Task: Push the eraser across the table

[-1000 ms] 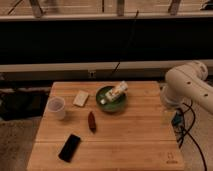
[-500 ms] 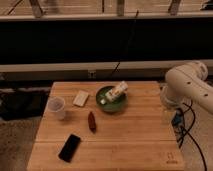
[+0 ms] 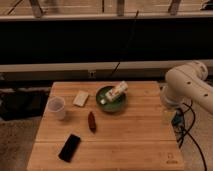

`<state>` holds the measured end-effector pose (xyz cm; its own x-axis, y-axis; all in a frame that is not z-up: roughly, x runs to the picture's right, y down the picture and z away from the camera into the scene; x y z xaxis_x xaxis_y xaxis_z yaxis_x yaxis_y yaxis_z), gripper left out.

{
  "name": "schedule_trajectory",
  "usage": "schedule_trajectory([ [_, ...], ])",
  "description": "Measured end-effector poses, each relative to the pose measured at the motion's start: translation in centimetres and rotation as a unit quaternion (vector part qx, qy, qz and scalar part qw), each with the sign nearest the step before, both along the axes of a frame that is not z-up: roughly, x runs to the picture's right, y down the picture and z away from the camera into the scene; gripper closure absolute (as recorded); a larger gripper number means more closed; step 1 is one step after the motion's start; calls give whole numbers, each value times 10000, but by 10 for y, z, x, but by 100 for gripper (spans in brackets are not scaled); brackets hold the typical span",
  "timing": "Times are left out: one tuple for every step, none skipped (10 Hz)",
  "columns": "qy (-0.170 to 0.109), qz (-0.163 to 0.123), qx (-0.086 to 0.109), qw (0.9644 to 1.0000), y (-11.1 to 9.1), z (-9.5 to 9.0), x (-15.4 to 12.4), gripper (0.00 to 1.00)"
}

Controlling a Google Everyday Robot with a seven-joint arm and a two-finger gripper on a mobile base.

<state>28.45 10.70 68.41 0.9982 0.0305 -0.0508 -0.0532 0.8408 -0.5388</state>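
Observation:
The black eraser (image 3: 69, 147) lies flat on the wooden table (image 3: 135, 137), near the front left corner, tilted a little. My white arm (image 3: 187, 87) reaches in from the right. Its gripper (image 3: 168, 117) hangs down over the table's right edge, far from the eraser and apart from it.
A white cup (image 3: 56, 107) stands at the left. A cream block (image 3: 81, 98) lies behind it. A dark red pepper-shaped thing (image 3: 92, 121) lies mid-table. A green bowl (image 3: 111, 100) holding a white bottle (image 3: 116, 92) sits at the back. Cables (image 3: 185, 131) hang by the right edge.

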Motion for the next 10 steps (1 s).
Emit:
schedule_trajectory([
  [-14, -57, 0, 10000, 1, 0, -3, 20],
  [-53, -163, -3, 9999, 4, 0, -11, 20],
  [-112, -274, -11, 9996, 5, 0, -27, 20],
  [-181, -414, -15, 9990, 7, 0, -48, 20],
  [-223, -514, -15, 9984, 8, 0, -61, 20],
  [-267, -641, -16, 9976, 11, 0, -71, 20],
  [-297, -737, -23, 9968, 13, 0, -76, 20],
  [-319, -795, -28, 9963, 16, 0, -80, 20],
  [-364, -911, -26, 9952, 18, 0, -95, 20],
  [-406, -1015, -24, 9940, 21, 1, -109, 20],
])
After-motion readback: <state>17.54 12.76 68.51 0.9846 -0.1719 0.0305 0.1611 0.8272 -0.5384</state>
